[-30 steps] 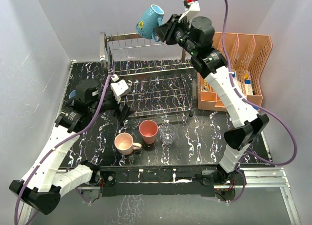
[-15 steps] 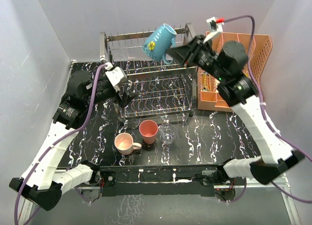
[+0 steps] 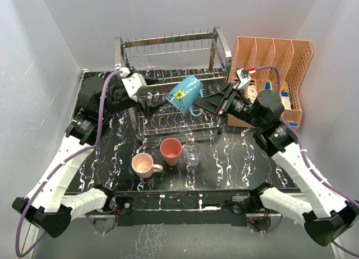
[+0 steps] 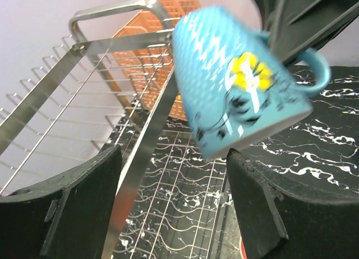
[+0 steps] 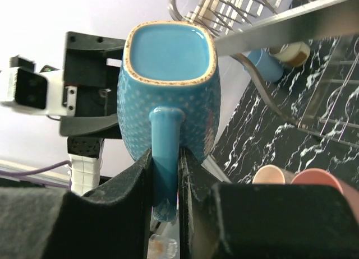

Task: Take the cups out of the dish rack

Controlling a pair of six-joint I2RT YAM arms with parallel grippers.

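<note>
Over the dish rack point(image 3: 168, 43), my right gripper point(image 3: 203, 105) pinches the teal mug point(image 3: 185, 95) by its handle; left gripper point(image 3: 152, 103) spread wide beside it.

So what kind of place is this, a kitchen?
Probably a robot test booth, not a kitchen: plain walls box in a marbled table, two robot arms are bolted to its near edge, and the dish rack and cups look like props.

No readable text, labels, brands or numbers anywhere.
</note>
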